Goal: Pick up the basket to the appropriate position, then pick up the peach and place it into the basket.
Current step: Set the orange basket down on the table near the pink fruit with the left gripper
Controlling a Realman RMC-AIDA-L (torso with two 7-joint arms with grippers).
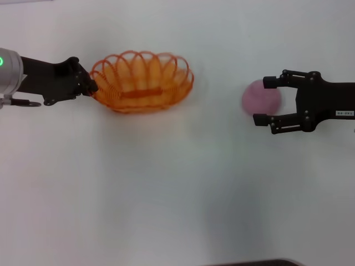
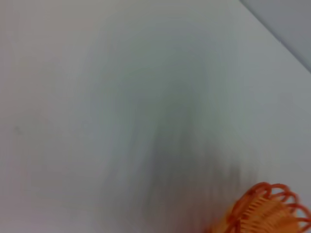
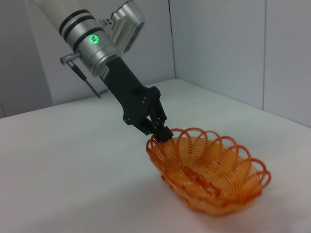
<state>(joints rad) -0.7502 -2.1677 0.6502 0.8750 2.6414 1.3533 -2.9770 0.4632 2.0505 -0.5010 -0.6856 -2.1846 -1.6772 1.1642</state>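
Note:
The orange wire basket [image 1: 141,82] is at the left of the white table, tilted, with its gripped end higher. My left gripper [image 1: 91,86] is shut on the looped rim at the basket's left end. The right wrist view shows this grip, with the left gripper [image 3: 163,133] pinching the basket [image 3: 209,174] rim. A corner of the basket [image 2: 265,211] shows in the left wrist view. The pink peach [image 1: 260,98] lies on the table at the right. My right gripper [image 1: 264,101] is open, its fingers hovering above the peach's right side.
The white table [image 1: 177,188] stretches between basket and peach. A dark edge [image 1: 249,262] shows at the table's near side. Grey wall panels [image 3: 218,43] stand behind the table beyond the left arm.

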